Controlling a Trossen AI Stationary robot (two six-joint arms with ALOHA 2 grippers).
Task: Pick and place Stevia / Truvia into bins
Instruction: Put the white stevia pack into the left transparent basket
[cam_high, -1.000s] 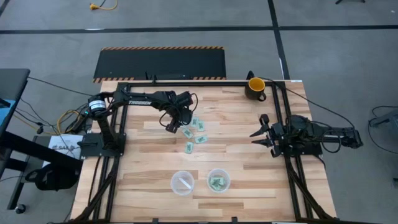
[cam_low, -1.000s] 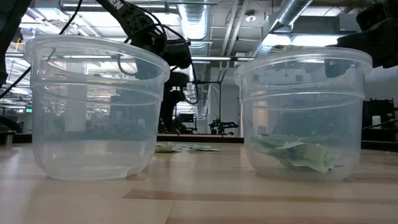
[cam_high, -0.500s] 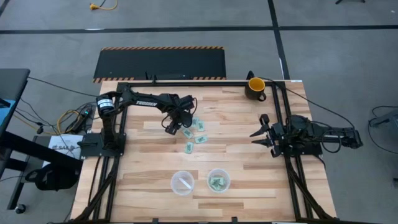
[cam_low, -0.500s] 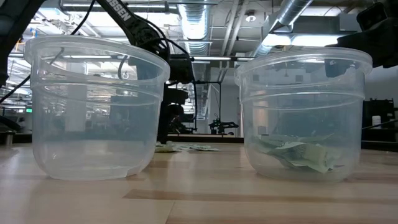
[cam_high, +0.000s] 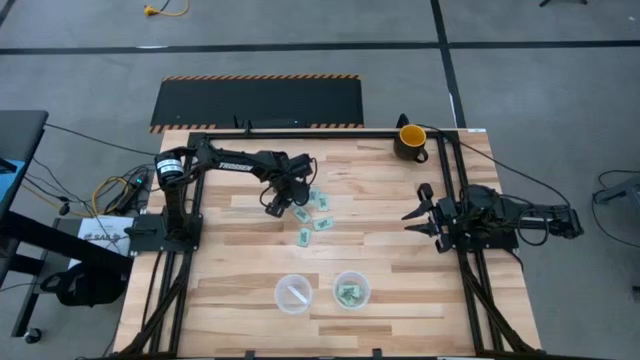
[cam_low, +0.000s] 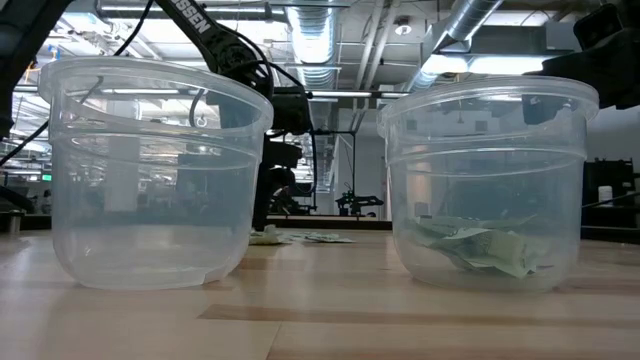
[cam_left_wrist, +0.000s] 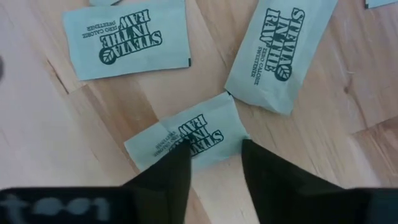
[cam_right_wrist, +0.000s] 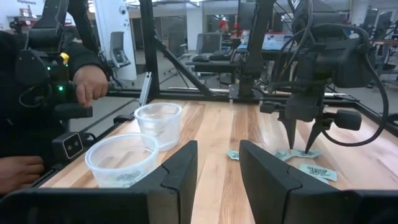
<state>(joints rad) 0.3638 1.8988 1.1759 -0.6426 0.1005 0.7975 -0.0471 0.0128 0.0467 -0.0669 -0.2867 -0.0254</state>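
Pincer (cam_left_wrist: 214, 163) on my left arm stood spread over one packet (cam_left_wrist: 186, 132) lying flat on the tabletop (cam_high: 240, 250), fingertips straddling it ready to pinch. My left wrist view showed two more packets (cam_left_wrist: 127, 38) beside it, printed side up; overhead, only green specks, with both cups (cam_high: 352, 290) nearer the front edge. My right pincer (cam_high: 415, 215) waited spread at the side.

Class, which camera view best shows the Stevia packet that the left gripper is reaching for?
The left wrist view: the packet is seen close up, print legible, with the open left gripper at its edge. The high view shows it only as a green speck; the right wrist view shows it far off; the low view barely shows it.
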